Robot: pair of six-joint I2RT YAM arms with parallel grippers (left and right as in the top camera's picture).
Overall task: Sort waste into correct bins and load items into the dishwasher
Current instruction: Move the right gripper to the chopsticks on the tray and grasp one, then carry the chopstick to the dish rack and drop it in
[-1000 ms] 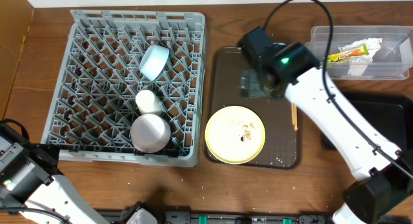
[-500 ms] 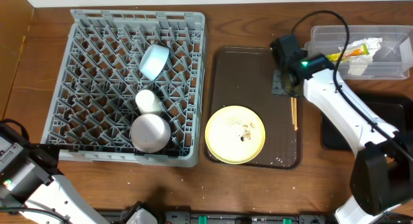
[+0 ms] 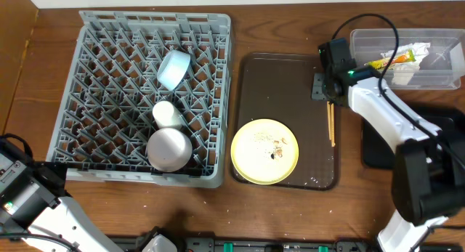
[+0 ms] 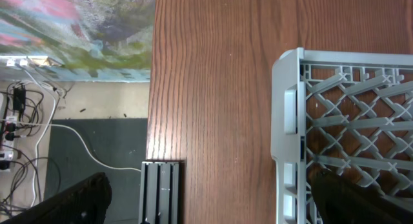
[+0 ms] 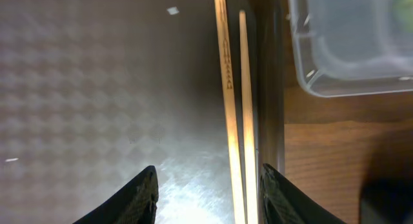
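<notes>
the grey dish rack (image 3: 145,19) holds the saucer (image 3: 174,69), cup (image 3: 167,114) and bowl (image 3: 168,149), propped among its pegs. on the brown tray (image 3: 283,85) sits the yellow plate (image 3: 251,161), crumbs (image 3: 275,143) on it. the chopsticks (image 5: 232,121) lie along the tray's right edge. the right gripper (image 5: 208,175) straddles them half-spread, not clamped, likely lining up a pinch. the left gripper (image 4: 206,182) hangs wide beside the rack's corner.

Dark-brown serving tray (image 3: 280,88) on the wooden table (image 3: 305,217); cables (image 4: 16,114) on the floor beyond its edge
</notes>
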